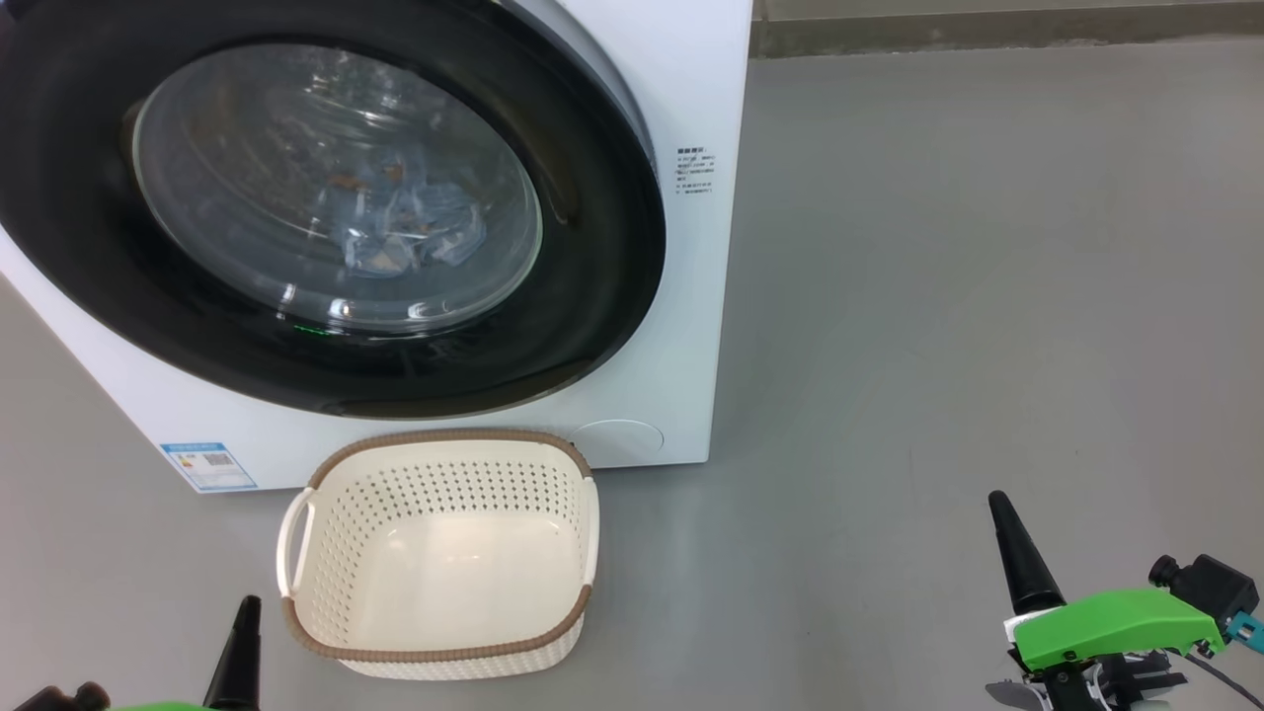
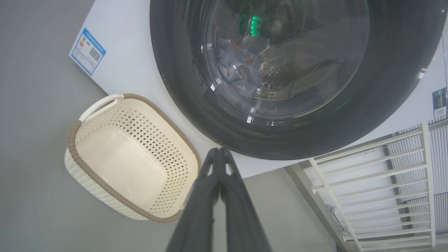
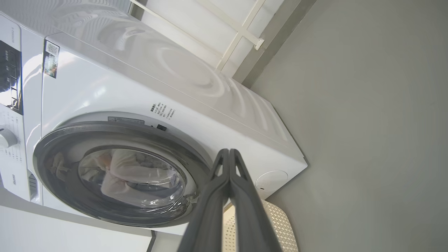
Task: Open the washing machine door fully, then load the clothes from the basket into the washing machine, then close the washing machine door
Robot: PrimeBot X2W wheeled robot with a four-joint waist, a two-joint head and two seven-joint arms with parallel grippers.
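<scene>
"Where did the clothes end up?"

"In the drum. Look through the glass of the washing machine door (image 1: 336, 188). The light blue clothes (image 1: 405, 232) lie low in there, at about five o'clock from the glass's centre. The door sits slightly ajar on the white washing machine (image 1: 691, 326)."

"And the basket?"

"The basket (image 1: 439, 435) stands on the grey floor (image 1: 938, 296) at six o'clock from the door, just in front of the machine's base. Its bare cream bottom shows. The blue label sticker (image 1: 209, 466) is at ten o'clock from it."

"What are the grippers doing?"

"The left gripper (image 1: 249, 610) hangs at eight o'clock from the basket, just beside its near corner. Its fingers are pressed tip to tip with nothing between them. The right gripper (image 1: 999, 509) is well apart, at three o'clock from the basket. It's pinched together the same way and holds nothing."
</scene>
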